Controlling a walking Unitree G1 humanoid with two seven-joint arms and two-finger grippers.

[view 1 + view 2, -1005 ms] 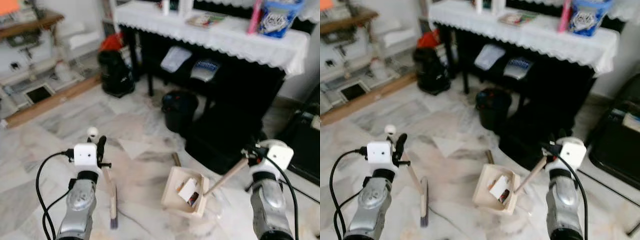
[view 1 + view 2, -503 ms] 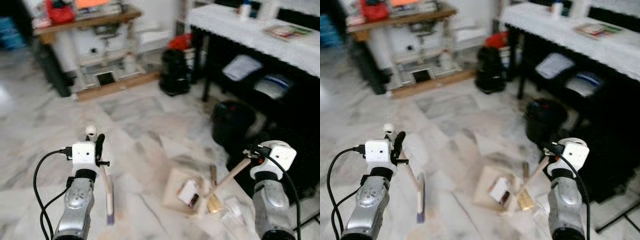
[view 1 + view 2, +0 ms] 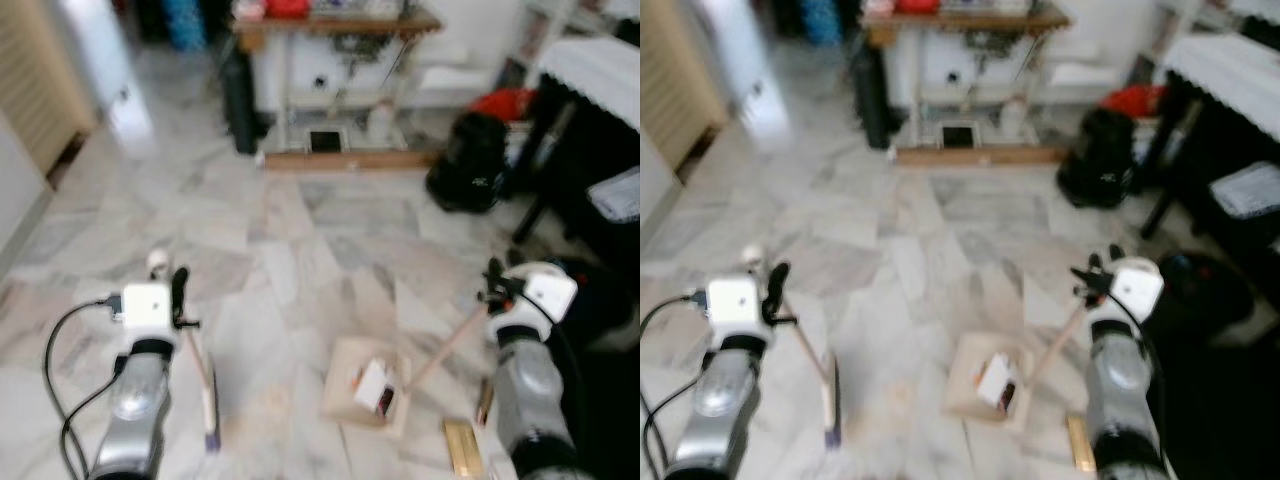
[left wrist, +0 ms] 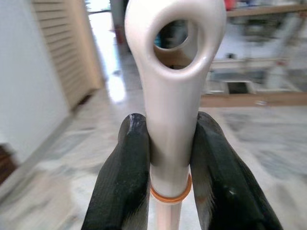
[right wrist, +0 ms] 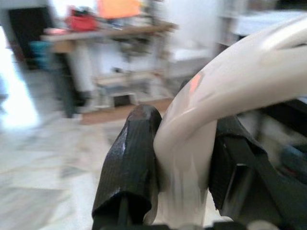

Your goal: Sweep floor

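My left gripper (image 3: 178,292) is shut on the cream handle of a long broom, whose head rests low by the marble floor. In the left wrist view the black fingers (image 4: 125,167) clamp the handle (image 4: 171,96) just below its hanging hole. On the right, my right gripper (image 3: 493,283) is shut on the long handle (image 3: 445,345) of a cream dustpan (image 3: 352,405) that sits on the floor between the arms. The pan holds a white paper scrap and some small dark and orange bits. The right wrist view shows the fingers (image 5: 129,158) around that curved handle (image 5: 230,81).
A flat gold packet (image 3: 462,447) lies on the floor right of the dustpan. A wooden workbench (image 3: 335,25) stands at the back, a black bag (image 3: 468,170) near it. A black table with a white cloth (image 3: 600,75) lines the right side. A slatted door (image 3: 35,80) is at the left.
The camera has swung to the left, so the black table has slid to the right edge and the workbench is now ahead. Both grippers keep their hold on broom and dustpan.
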